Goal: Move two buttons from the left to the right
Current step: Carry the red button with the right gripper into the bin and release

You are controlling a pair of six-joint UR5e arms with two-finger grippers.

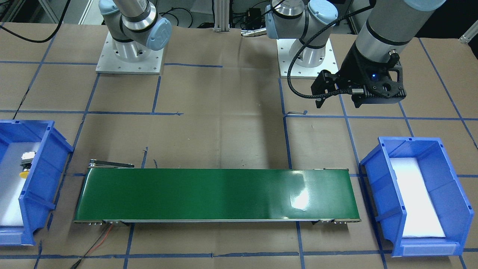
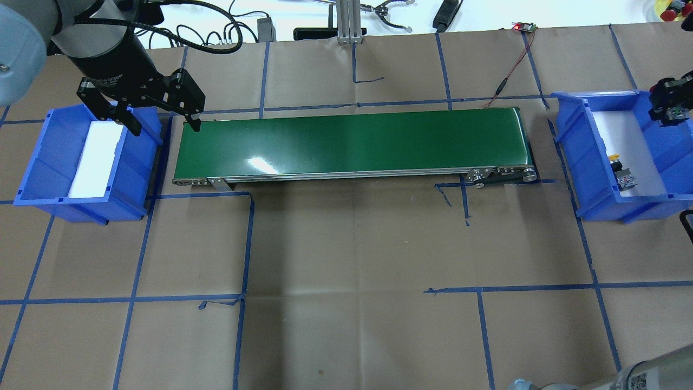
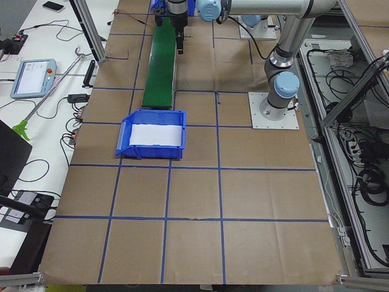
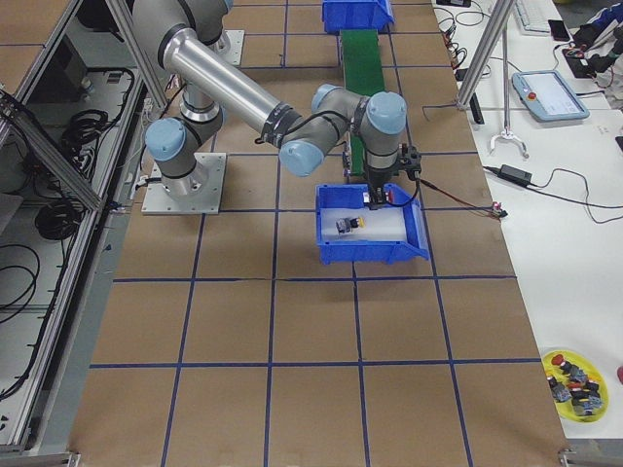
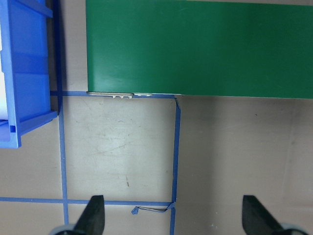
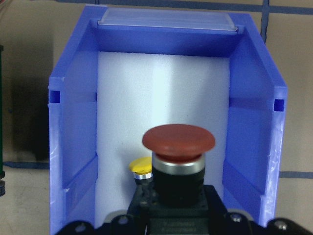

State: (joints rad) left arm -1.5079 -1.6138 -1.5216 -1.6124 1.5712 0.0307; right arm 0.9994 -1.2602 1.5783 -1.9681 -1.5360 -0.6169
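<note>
Two buttons were in play. The red mushroom-capped push-button (image 6: 178, 139), on its black collar, lay on its side in the right gripper (image 2: 670, 111), whose jaws were clamped on the body behind the cap. It hung over the right-hand blue plastic bin (image 6: 73, 147) and had not been let go. The yellow mushroom-capped push-button (image 1: 25, 164), with its grey-white contact block, lay on its side on that bin's white foam liner (image 6: 161, 88). In the right wrist view it sat at about 8 o'clock of the red cap, partly hidden behind it.

The step in hand looked like the set-down of the second button. To do it well, the gripper should come down over the bare foam toward 12 o'clock of the yellow one, clear of both side walls. It should open only when low, since a round cap dropped from height would likely roll or knock its neighbour. The red button hung well above the foam.

The left gripper (image 2: 165, 125) held nothing. Its jaws stood wide apart above the brown paper table cover (image 5: 122, 147). In the overhead view it hovered between the left-hand blue plastic bin (image 2: 32, 173) and the 9 o'clock end of the long green conveyor belt (image 2: 352, 141), touching neither.
</note>
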